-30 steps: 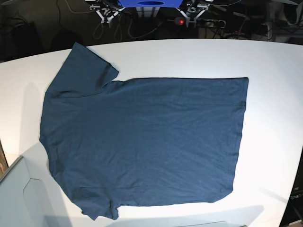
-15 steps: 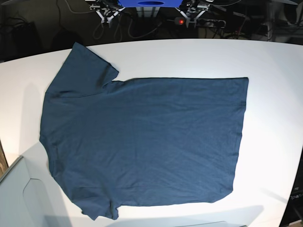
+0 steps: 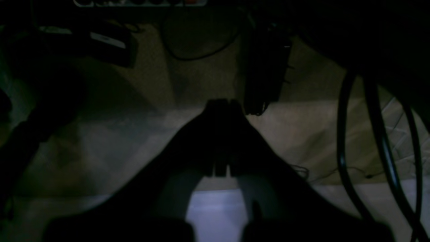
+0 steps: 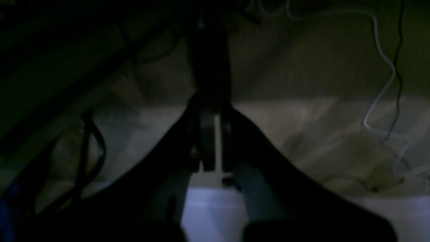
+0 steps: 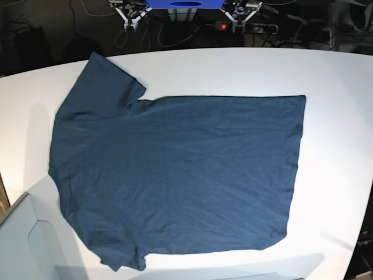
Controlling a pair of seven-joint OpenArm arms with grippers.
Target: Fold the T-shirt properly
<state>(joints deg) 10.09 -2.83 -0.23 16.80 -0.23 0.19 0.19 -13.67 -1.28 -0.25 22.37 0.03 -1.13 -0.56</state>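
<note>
the plain dark navy-teal short-sleeved cotton t-shirt (image 5: 175, 175) lay spread flat and unfolded on the wide white round-edged table (image 5: 338, 116), covering most of its middle. its straight hem ran down the side of the shirt nearest the base view's right edge, and its shoulders pointed toward that view's left. 1 sleeve stretched from the shirt toward the table's far edge, and the other sleeve lay at the shirt's near corner, close to the table's front edge. the cloth showed only faint creases. a pale grey flat panel (image 5: 23, 245) sat just beside the shirt's near sleeve, at the base view's lower left corner.

beyond the shirt, past the table's far edge, 2 grippers hung over the dark floor, well apart from the cloth and touching nothing. the left gripper (image 5: 239, 13) was beyond the shirt's hem side, with a small red light (image 5: 223, 27) glowing just beside it. the right gripper (image 5: 133, 14) was beyond the shirt's far sleeve. in the dim left wrist view the left gripper's (image 3: 221, 104) jaws were pressed together at the tips. in the dim right wrist view the right gripper's (image 4: 210, 101) jaws were likewise together, holding nothing. black cables (image 3: 369, 134) trailed over the floor behind them.
</note>
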